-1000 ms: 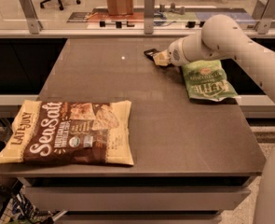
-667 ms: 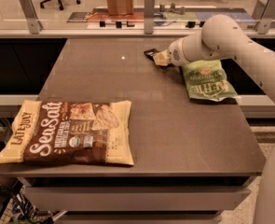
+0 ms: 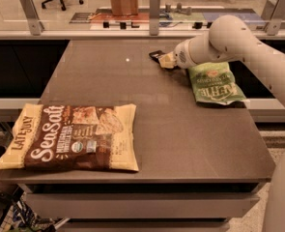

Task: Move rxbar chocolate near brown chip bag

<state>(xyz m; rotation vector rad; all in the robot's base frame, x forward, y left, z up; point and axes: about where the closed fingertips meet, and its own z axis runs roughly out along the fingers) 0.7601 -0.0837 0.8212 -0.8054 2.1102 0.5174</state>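
Grey-brown table (image 3: pixel 180 129) w/ rxbar chocolate (image 3: pixel 156 55) at far side, at gripper (image 3: pixel 163 59) tip; couldn't tell if gripped. Lay well apart from brown chip bag (image 3: pixel 72 138), front-left.

Rxbar chocolate (image 3: pixel 156 55): small, flat bar in a dark wrapper, lettering not legible. It lies at the far right-centre of the counter (image 3: pixel 180 129), only its dark end showing at the tip of the gripper (image 3: pixel 164 60).

Brown chip bag (image 3: pixel 74 138): large and flat, with a dark brown centre, cream-yellow edges, white "Sea Salt" and "Late July" lettering and a chip picture. It lies face up at the front left, its left end past the counter's edge. The two items are well apart.
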